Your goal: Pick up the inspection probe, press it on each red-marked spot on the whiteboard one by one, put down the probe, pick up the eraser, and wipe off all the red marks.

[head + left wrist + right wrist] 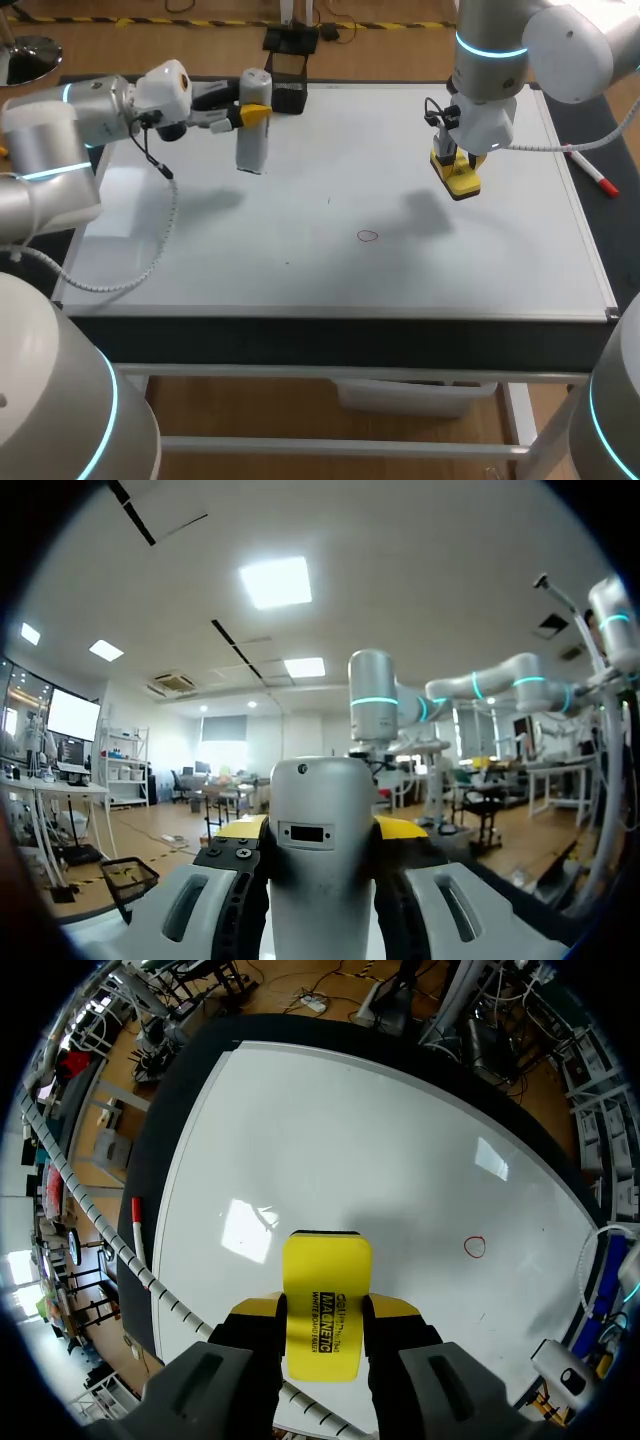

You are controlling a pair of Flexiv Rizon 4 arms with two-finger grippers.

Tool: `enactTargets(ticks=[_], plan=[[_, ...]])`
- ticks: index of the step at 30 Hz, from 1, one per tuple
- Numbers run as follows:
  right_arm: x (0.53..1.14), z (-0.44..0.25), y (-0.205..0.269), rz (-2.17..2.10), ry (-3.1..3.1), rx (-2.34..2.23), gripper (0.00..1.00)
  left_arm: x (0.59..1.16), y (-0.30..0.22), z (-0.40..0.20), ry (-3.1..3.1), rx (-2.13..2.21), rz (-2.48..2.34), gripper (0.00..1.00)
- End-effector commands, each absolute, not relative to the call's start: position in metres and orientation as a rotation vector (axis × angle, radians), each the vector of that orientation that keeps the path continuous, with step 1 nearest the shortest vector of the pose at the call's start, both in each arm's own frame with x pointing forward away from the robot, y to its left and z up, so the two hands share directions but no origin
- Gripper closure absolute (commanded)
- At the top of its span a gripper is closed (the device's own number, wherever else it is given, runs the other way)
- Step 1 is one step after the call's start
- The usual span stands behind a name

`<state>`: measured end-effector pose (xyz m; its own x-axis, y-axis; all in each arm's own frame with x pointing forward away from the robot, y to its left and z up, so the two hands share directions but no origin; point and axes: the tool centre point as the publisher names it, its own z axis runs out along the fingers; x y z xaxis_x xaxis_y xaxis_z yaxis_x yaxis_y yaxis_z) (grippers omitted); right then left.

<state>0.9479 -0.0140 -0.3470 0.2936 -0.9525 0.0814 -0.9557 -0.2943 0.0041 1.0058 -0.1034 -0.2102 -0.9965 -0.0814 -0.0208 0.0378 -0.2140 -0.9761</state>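
My left gripper is clamped on the grey inspection probe, both fingers pressing its sides, and holds it in the air over the far left part of the whiteboard. My right gripper grips the yellow eraser above the board's right half. One red circle mark sits near the middle. A red marker pen lies just off the board's right edge.

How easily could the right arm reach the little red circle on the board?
Probably yes: the right claw, shut on the eraser, hangs near the red circle with bare whiteboard between them; the probe is held off to the side.
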Motion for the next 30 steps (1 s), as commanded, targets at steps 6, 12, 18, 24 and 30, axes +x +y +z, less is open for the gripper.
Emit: enactTargets(ticks=[6, 12, 18, 24, 30], plan=[[0.949, -0.346, -0.015, 0.1, -1.83, 2.485, 1.0, 1.009, -0.087, -0.212, 1.838, -0.093, -2.395, 1.0], [0.949, -0.346, -0.015, 0.1, -1.83, 2.485, 1.0, 1.012, -0.079, -0.215, 1.821, -0.118, -2.393, 1.0], [0.949, -0.346, -0.015, 0.1, -1.83, 2.485, 1.0, 1.013, -0.072, -0.215, 1.803, -0.141, -2.384, 1.0], [0.937, -0.345, -0.004, 0.137, -1.783, 2.511, 1.0, 1.012, -0.07, -0.215, 1.795, -0.147, -2.381, 1.0], [0.902, -0.35, 0.026, 0.183, -1.724, 2.542, 1.0, 1.012, -0.07, -0.215, 1.795, -0.147, -2.381, 1.0]])
